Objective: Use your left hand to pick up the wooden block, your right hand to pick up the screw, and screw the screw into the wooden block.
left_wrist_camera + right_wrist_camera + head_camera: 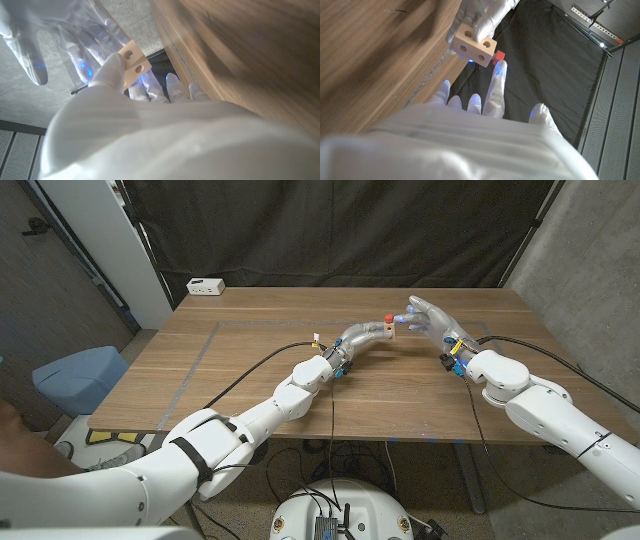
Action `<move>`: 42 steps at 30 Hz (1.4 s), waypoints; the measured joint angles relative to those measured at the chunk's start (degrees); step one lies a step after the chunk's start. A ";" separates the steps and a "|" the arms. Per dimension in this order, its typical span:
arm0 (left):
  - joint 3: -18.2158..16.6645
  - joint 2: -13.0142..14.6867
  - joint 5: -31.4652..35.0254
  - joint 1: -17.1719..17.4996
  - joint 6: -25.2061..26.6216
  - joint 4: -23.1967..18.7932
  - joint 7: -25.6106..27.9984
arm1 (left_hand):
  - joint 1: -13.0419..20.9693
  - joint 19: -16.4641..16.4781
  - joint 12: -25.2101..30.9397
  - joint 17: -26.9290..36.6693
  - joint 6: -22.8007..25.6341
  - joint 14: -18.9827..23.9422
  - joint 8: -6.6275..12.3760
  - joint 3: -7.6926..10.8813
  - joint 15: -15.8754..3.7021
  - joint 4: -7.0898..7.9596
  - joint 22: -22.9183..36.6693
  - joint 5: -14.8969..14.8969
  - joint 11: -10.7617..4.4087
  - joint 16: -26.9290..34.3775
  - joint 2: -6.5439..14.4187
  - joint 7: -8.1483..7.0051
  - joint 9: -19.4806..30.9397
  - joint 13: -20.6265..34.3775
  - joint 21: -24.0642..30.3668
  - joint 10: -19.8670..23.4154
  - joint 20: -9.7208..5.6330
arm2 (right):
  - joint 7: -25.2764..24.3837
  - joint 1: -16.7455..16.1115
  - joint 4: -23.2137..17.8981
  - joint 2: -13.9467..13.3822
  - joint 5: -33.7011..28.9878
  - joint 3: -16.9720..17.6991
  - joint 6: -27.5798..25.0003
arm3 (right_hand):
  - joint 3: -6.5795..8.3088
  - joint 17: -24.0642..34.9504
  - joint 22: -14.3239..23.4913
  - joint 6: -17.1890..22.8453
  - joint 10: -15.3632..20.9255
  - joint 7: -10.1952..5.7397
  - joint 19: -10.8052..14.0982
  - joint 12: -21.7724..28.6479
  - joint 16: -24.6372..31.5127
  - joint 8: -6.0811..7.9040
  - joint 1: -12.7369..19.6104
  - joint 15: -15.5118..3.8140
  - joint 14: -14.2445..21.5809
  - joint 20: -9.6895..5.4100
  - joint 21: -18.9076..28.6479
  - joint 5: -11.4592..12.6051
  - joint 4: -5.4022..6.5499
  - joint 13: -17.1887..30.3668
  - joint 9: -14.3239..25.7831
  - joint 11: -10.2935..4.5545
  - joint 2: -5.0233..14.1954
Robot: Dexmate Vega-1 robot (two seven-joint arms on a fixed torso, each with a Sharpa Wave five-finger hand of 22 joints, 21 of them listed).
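Clearly the screwing step is under way — both pieces are off the tabletop (300, 385) and brought together above its far middle. The left hand (368, 334) grips the block (387, 330), held up in the air; in the left wrist view the block (134, 62) sits pinched at the fingertips, two holes in one face showing. In the right wrist view it (475, 46) shows four holes, two in each of two faces, with the red screw (499, 55) just beside it, at or touching its far side.

In the head view the screw's red head (388, 317) stands on top of the block, so I judge it already started in a hole, though how deep it sits cannot be told. The right hand (428, 315) is just beside the block with fingers spread; one fingertip (500, 70) reaches up to the screw, but whether it touches or pinches it — that I cannot tell.

Next, as I read it, the right hand must close thumb and finger on the red head and turn it, while the left holds the block steady and square so the thread does not bind. A loose pinch would let the screw tip out.

As for writing: none can be read. A white box (207, 286) lies at the far left corner, its markings too small to make out.
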 measured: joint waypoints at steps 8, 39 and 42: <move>0.37 0.75 0.87 0.25 0.49 -1.47 0.88 | 0.01 0.00 0.00 0.00 0.00 0.00 0.00 0.00 0.00 0.00 0.00 0.12 0.00 0.00 0.01 0.00 -0.02 0.00 0.00 -0.01 0.00 | -2.05 -0.88 -0.62 -0.09 -0.76 1.05 -0.13 | 0.17 -0.09 0.00 -3.54 -0.14 -0.97 0.50 -0.36 0.00 -1.79 0.23 0.41 0.41 0.10 0.05 0.00 -0.16 0.15 0.00 1.39 -0.23; 1.01 2.90 2.22 1.55 2.25 -6.33 2.56 | 0.22 0.00 0.00 0.00 0.00 0.00 0.00 0.00 0.00 0.00 0.00 0.05 -0.01 0.00 -0.02 0.00 0.00 0.00 0.00 -0.01 0.00 | 3.35 2.45 2.02 -0.20 0.27 -0.60 -0.52 | -0.82 0.61 0.00 -16.11 -10.38 -2.76 -2.92 -2.41 -1.11 -5.75 -1.53 1.02 -2.08 1.23 -0.69 0.00 0.82 0.14 -0.18 0.92 -1.22; 1.05 3.07 2.31 1.74 2.52 -6.85 2.71 | 0.21 0.00 0.00 0.00 0.00 0.00 0.00 0.00 0.00 0.00 0.00 0.05 -0.01 0.00 -0.02 0.00 0.00 0.00 0.00 -0.01 -0.01 | 4.07 2.72 2.26 -0.31 0.47 -0.81 -0.52 | -0.81 0.61 0.00 -16.25 -10.99 -2.62 -3.54 -2.41 -1.11 -5.75 -1.53 1.02 -2.08 1.41 -1.11 0.00 0.81 0.13 -0.19 0.92 -1.21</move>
